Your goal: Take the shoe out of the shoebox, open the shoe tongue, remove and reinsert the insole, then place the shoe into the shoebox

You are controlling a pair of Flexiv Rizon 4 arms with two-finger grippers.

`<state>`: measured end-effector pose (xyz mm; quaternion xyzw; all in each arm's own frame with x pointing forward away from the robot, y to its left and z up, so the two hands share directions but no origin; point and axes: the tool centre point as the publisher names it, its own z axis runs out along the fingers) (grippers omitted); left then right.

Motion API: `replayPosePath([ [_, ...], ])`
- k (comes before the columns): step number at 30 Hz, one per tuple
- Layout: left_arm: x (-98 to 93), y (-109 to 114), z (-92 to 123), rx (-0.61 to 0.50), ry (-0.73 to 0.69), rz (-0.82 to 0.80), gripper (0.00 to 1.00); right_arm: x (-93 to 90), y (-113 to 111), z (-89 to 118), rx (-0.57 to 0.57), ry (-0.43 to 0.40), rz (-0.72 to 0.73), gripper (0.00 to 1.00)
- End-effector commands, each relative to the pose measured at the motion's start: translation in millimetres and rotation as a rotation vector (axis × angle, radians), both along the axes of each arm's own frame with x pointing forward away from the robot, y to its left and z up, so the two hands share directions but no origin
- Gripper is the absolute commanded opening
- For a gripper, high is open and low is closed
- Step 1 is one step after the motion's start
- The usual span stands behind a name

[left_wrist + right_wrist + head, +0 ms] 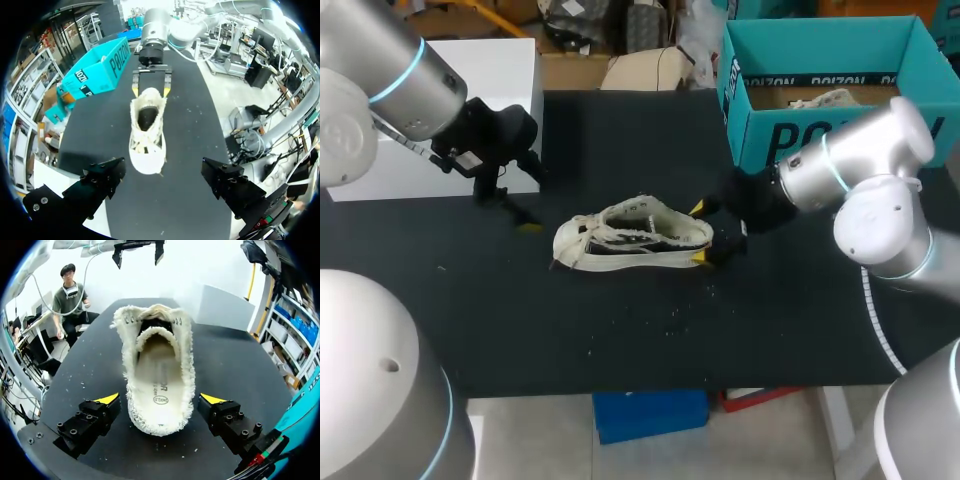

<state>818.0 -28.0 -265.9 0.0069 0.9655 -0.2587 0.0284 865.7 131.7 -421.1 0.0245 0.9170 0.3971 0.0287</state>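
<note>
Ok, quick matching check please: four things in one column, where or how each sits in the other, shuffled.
1 shoe
2 shoebox
3 left gripper
4 right gripper

A open, fingers flanking the heel, not touching
B upright on its sole, mid-table
C open, beyond the toe end
D open-topped, at the table's far right

Pairs: 1-B, 2-D, 3-C, 4-A

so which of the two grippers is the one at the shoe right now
The right gripper: it is open, with one finger on each side of the heel of the shoe. The left gripper is also open, but apart from the shoe, beyond its toe.
</note>
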Motion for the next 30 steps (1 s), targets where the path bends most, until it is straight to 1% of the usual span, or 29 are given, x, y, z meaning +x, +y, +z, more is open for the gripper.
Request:
replayPosePath([
  [1,-0.4,0.5,-1.6,-0.003,-0.004,-0.001,1.0,1.3,7.3,-9.3,0.018,0.003,-0.006,1.0],
  [13,-0.4,0.5,-1.6,-0.003,-0.004,-0.001,1.0,0.8,14.3,-21.2,0.053,0.024,-0.022,1.0],
  [25,-0.4,0.5,-1.6,-0.003,-0.004,-0.001,1.0,6.8,18.8,-18.8,0.086,0.026,0.012,1.0],
  [26,-0.4,0.5,-1.6,-0.003,-0.004,-0.001,1.0,6.7,19.1,-18.6,0.077,0.03,0.003,0.45],
  [27,-0.4,0.5,-1.6,-0.003,-0.004,-0.001,1.0,6.6,19.0,-18.8,0.077,0.03,0.002,0.02],
  [28,-0.4,0.5,-1.6,-0.003,-0.004,-0.001,1.0,6.6,19.0,-18.8,0.077,0.03,0.002,0.0],
  [30,-0.4,0.5,-1.6,-0.003,-0.004,-0.001,1.0,6.6,19.0,-18.8,0.077,0.03,0.002,0.0],
])
